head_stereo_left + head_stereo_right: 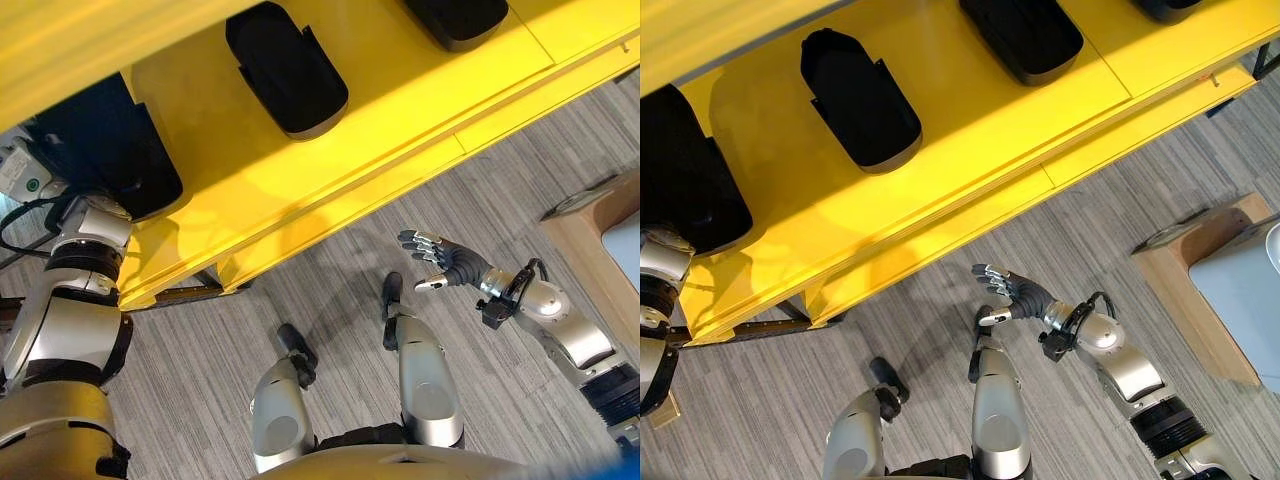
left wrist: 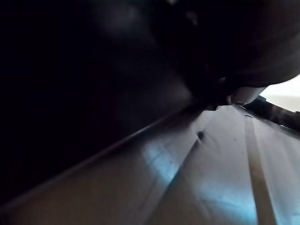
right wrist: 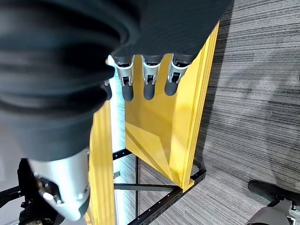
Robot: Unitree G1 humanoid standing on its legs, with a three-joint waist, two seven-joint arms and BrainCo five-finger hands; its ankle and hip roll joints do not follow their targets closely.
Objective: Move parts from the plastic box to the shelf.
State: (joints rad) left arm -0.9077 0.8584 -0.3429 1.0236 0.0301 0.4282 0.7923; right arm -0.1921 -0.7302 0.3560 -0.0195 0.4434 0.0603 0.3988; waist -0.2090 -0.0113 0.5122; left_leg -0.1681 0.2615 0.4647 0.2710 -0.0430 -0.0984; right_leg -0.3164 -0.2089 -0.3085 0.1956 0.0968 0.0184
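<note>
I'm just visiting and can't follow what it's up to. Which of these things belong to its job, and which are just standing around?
Part of the job:
- yellow shelf
- black parts lying on the shelf
- right hand, open, holding nothing
- left arm, reaching in by the shelf's end

Just there:
- wooden stand to the right
- grey floor

yellow shelf [image 1: 970,150], black parts [image 1: 860,100], grey striped carpet [image 1: 940,340]

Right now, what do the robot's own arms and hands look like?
Both arms are glossy silver-grey shells broken by black joint bands. The right robot hand has silver fingers with dark tips, its back and wrist under a dark ribbed cover, with a thin black cable looping at the wrist. The right wrist view shows that ribbed cover over a row of dark-tipped fingers. The left robot hand is hidden at the yellow shelf.
</note>
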